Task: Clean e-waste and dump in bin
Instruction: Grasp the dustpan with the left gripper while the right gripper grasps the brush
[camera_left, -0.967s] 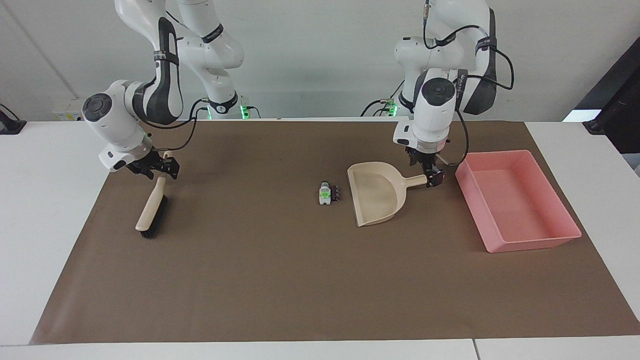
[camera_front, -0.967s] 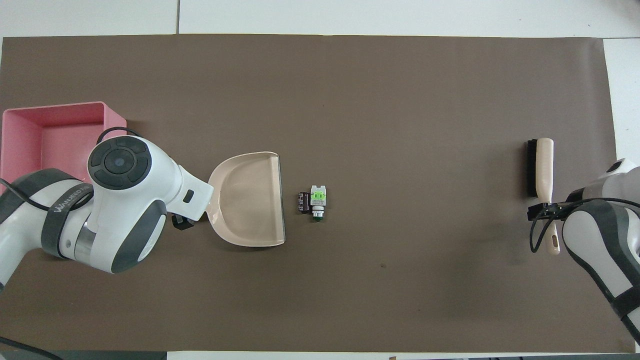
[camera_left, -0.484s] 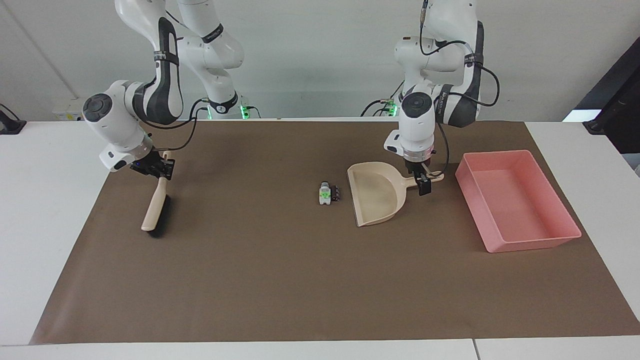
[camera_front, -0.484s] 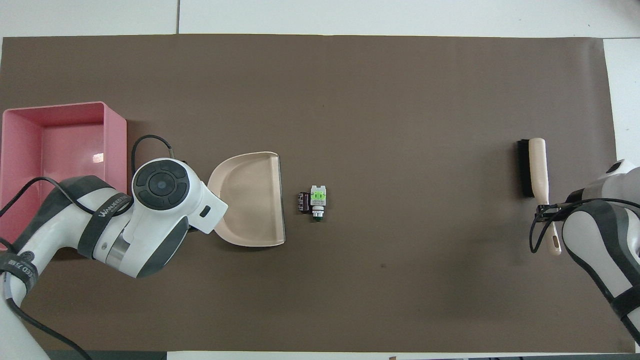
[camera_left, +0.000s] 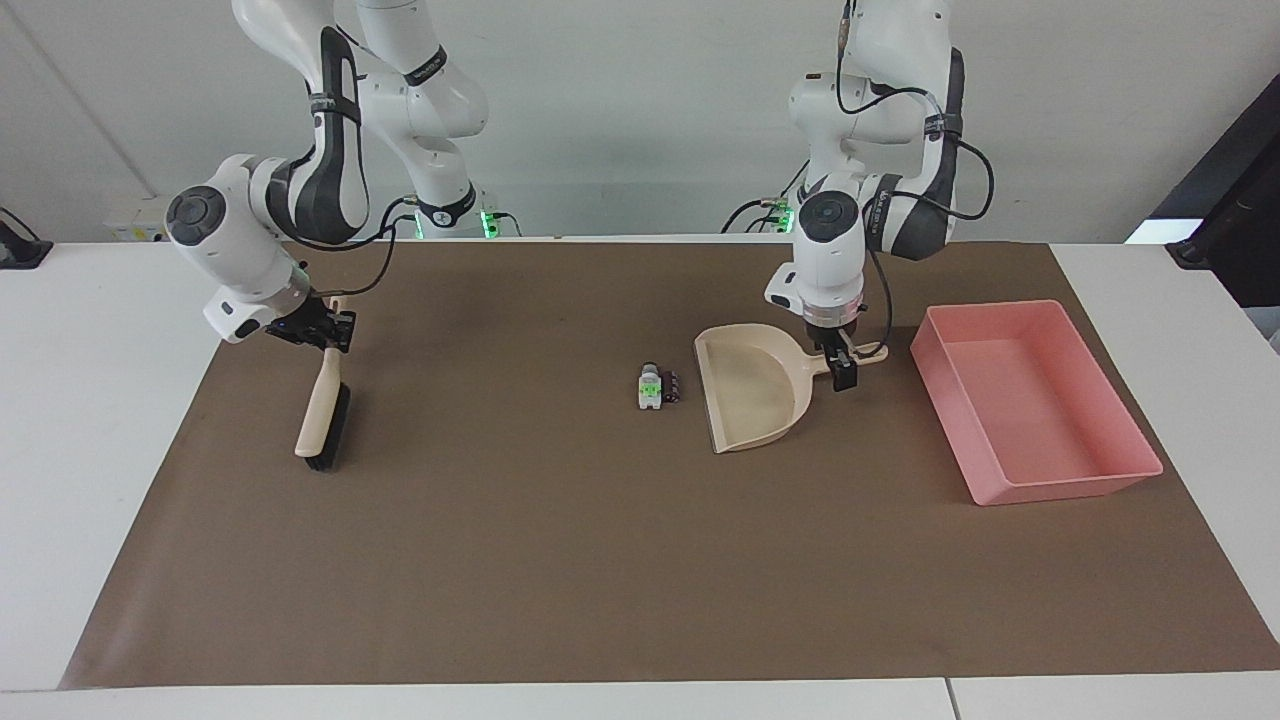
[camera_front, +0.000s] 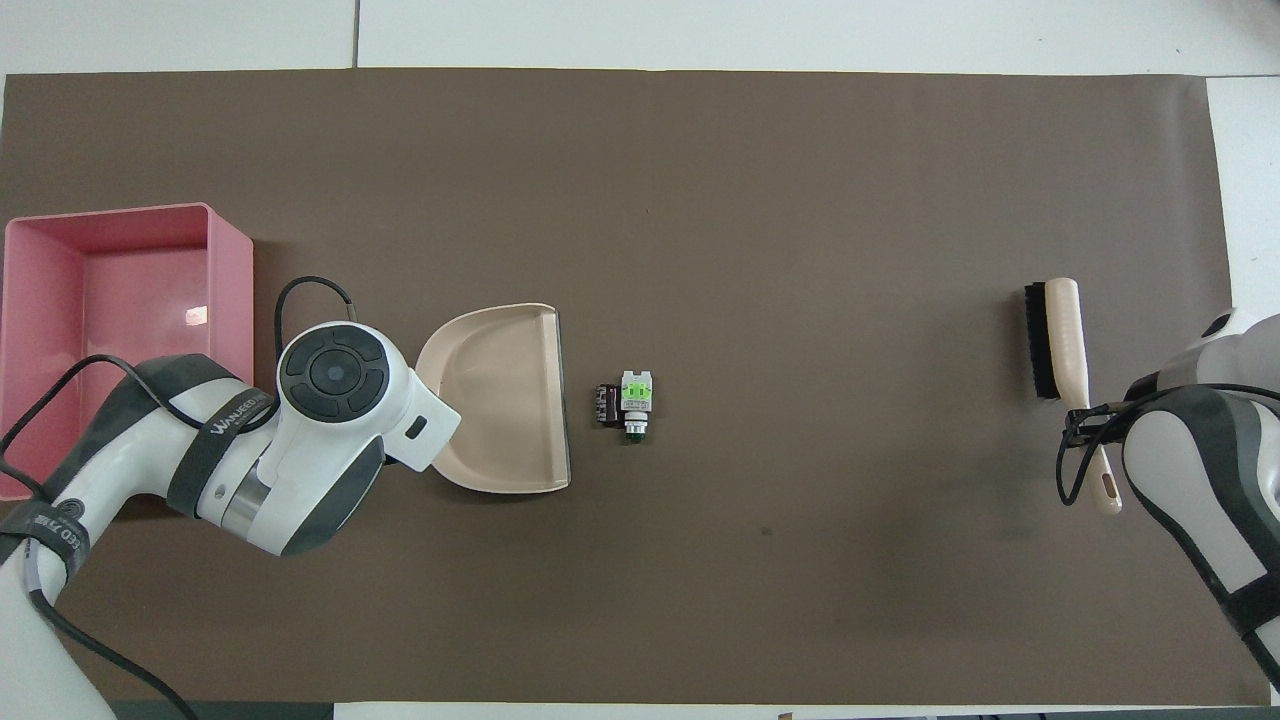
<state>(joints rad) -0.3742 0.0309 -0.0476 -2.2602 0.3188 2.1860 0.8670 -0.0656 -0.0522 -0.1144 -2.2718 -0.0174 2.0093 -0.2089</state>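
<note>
E-waste, two tiny scraps: a white-grey block with green marks (camera_left: 649, 387) and a dark piece (camera_left: 673, 386), touching each other on the brown mat (camera_left: 560, 560). They lay mid-table, just beside the open lip of the beige dustpan (camera_left: 752, 395), toward the right arm's end from it. Both looked light, rigid and small, likely to skitter or roll when pushed; judged better swept than pinched, so hold the tools, not the scraps. Right gripper (camera_left: 322, 330) was at the handle of the hand brush (camera_left: 322, 418), fingers shut on that handle; the brush bristles rested on the mat, well apart from the scraps toward the right arm's end. Left gripper (camera_left: 840, 365) was down at the dustpan's handle, fingers around it, but whether they had clamped could not be told. Pink bin (camera_left: 1040, 485) sat toward the left arm's end, beside the dustpan, with nothing visible in it. Nothing swept yet. Risk: a hard stroke could flick the pieces past the pan.
</note>
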